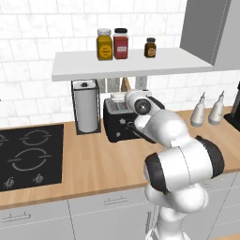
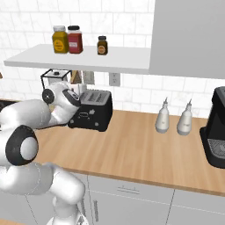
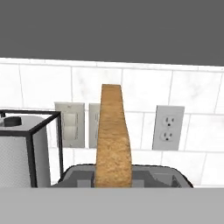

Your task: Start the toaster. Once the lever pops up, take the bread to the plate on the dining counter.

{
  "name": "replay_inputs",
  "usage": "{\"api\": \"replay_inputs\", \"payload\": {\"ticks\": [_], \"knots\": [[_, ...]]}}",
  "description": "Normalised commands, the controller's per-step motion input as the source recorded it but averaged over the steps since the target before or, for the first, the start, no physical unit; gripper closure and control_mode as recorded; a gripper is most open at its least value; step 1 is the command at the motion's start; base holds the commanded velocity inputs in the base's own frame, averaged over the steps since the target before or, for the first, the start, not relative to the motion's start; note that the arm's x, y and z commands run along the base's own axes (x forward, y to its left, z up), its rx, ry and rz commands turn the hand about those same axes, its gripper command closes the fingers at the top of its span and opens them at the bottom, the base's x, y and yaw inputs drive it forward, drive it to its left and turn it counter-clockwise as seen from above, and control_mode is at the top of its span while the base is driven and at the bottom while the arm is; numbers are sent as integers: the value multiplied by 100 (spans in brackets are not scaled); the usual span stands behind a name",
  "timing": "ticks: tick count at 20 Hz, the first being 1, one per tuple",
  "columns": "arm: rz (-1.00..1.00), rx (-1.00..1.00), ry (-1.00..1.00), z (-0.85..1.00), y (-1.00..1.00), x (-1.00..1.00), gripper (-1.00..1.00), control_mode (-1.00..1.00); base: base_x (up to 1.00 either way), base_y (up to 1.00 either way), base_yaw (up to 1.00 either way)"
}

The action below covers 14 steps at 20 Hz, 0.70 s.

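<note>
The black toaster [image 1: 117,125] [image 2: 93,112] stands on the wood worktop against the tiled wall. My gripper [image 1: 124,94] [image 2: 77,86] hovers just over its top slots, shut on the bread. The bread [image 3: 113,135] is a tan slice seen edge-on in the hand view, standing upright above the toaster [image 3: 151,177]. In the base views it shows as a tan sliver [image 1: 125,85] [image 2: 75,77] under the shelf. The arm covers the toaster's right part in the left base view. The plate and the dining counter are out of view.
A paper towel roll in a black wire holder [image 1: 86,110] stands left of the toaster, and a black cooktop [image 1: 28,154] lies further left. A shelf with three jars [image 1: 112,44] hangs low overhead. To the right stand two white bottles [image 2: 173,117] and a black coffee machine [image 2: 216,127].
</note>
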Motion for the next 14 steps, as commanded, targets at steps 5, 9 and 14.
{"api": "replay_inputs", "payload": {"ticks": [5, 9, 14], "knots": [[-5, 3, 0, 60, 15, -96, 100, -100, 0, 0, 0], [-5, 4, 0, 91, 3, -100, 100, -100, 0, 0, 0], [-6, 6, 0, 95, 2, -99, 100, -100, 0, 0, 0]]}}
